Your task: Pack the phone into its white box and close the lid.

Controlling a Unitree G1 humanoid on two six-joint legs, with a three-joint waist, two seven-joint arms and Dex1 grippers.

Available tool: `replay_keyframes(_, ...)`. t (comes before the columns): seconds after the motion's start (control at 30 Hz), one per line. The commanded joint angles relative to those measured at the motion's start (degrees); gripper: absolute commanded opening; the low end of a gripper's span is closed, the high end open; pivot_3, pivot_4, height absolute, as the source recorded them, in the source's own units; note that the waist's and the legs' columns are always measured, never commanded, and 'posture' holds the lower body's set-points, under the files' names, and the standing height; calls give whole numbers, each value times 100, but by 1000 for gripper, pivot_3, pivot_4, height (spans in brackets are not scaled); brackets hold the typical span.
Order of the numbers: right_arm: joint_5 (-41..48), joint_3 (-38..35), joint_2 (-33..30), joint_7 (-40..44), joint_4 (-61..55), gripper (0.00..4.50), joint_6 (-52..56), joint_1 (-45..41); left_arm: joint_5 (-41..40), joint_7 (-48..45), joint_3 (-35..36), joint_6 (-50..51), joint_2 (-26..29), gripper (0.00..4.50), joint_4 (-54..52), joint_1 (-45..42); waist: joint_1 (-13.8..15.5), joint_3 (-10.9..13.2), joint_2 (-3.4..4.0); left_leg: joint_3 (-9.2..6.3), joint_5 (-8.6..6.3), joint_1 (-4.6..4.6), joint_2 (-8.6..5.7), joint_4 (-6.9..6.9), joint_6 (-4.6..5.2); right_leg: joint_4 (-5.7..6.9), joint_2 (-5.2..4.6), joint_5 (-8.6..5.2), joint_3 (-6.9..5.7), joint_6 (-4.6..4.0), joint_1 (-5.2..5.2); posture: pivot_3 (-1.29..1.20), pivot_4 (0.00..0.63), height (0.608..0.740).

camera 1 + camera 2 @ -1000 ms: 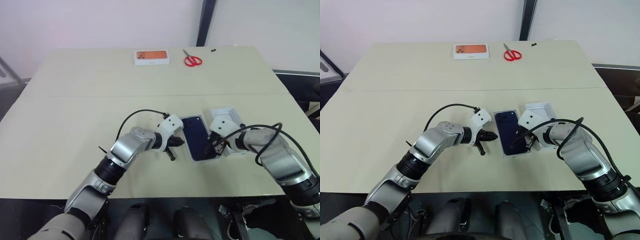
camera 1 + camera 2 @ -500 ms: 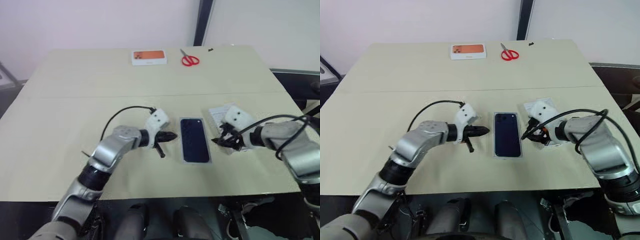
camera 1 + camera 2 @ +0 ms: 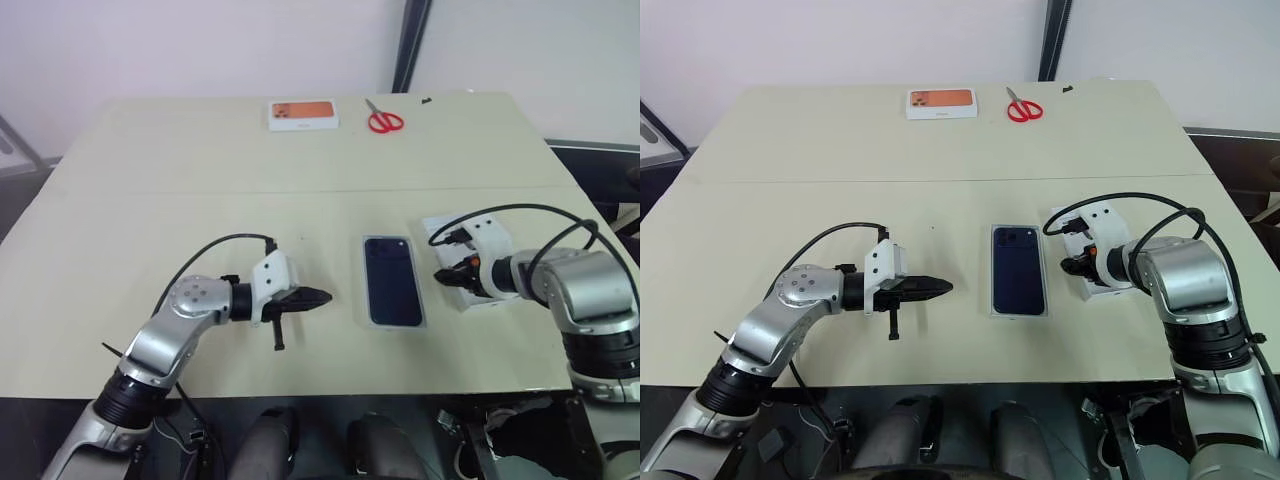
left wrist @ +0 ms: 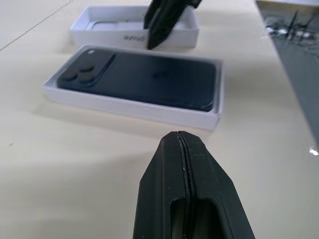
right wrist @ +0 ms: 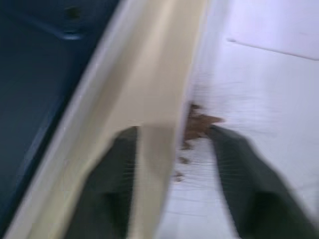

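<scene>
Left gripper, head views: fingers pressed together to a single point, nothing between them. It hovers level over bare table, tips aimed toward the phone, with a clear gap between them.

- Phone lies camera side up inside its white box, just past the left gripper's tips, between the two grippers.
- Right gripper is on the phone's other side, angled down over the lid, which rests open side up on the table just beside the white box.
- Well beyond both grippers, at the table's far edge: a small white box with an orange picture and red scissors.

Left wrist view: the two black fingers meet along a closed seam, empty. Straight ahead sits the white box, phone flush within its rim, camera cluster at the far corner. Behind it stands the lid, with the right gripper's dark tips over its near wall.

Right wrist view (blurred): fingers are spread. One is on the table side of the lid's wall, the other over the lid's white interior, so the wall runs between them. No squeeze on the wall is visible. The navy phone sits to the outer side of the table-side finger.
</scene>
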Motion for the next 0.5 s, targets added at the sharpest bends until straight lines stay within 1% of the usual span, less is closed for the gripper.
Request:
replay_keyframes(0.03, 205, -317, 173, -139, -80, 66, 302, -217, -130, 10, 177, -120, -7, 0, -221, 40, -5, 0, 0, 0, 0, 0, 0, 0, 1, 1, 1, 0, 0, 0, 1, 0, 150, 740)
replay_keyframes(0.17, 343, -667, 309, -260, -88, 66, 591, -569, -83, 114, 283, -201, 6, 0, -150, 118, -27, 0, 2, 0, -1, 0, 0, -1, 2, 4, 2, 0, 0, 0, -2, 0, 150, 740)
replay_keyframes(0.27, 819, -1301, 603, -165, -117, 66, 677, -955, -108, 203, 486, -241, 50, 0, -62, 216, -47, 1, 3, 1, -1, 0, 0, -3, 2, 7, 4, 0, 1, 0, -5, 0, 150, 740)
replay_keyframes(0.33, 1705, -1861, 924, -132, -123, 66, 677, -1126, -101, 273, 685, -296, 113, 0, 80, 277, -60, 1, 3, 0, -1, 0, 1, -5, 2, 7, 5, 0, -1, 0, -5, 0, 150, 740)
replay_keyframes(0.4, 2860, -2301, 1259, -430, -82, 66, 677, -1189, -50, 342, 867, -376, 184, 0, 265, 302, -94, 0, 3, -1, -1, 1, 2, -7, 2, 7, 6, 0, -1, 0, -5, 0, 150, 740)
replay_keyframes(0.5, 5043, -2705, 1839, -1781, 219, 66, 677, -1083, -35, 422, 1100, -461, 269, 0, 519, 280, -128, 0, 3, -2, -1, 1, 2, -6, 2, 8, 5, 0, -2, 1, -3, 0, 150, 740)
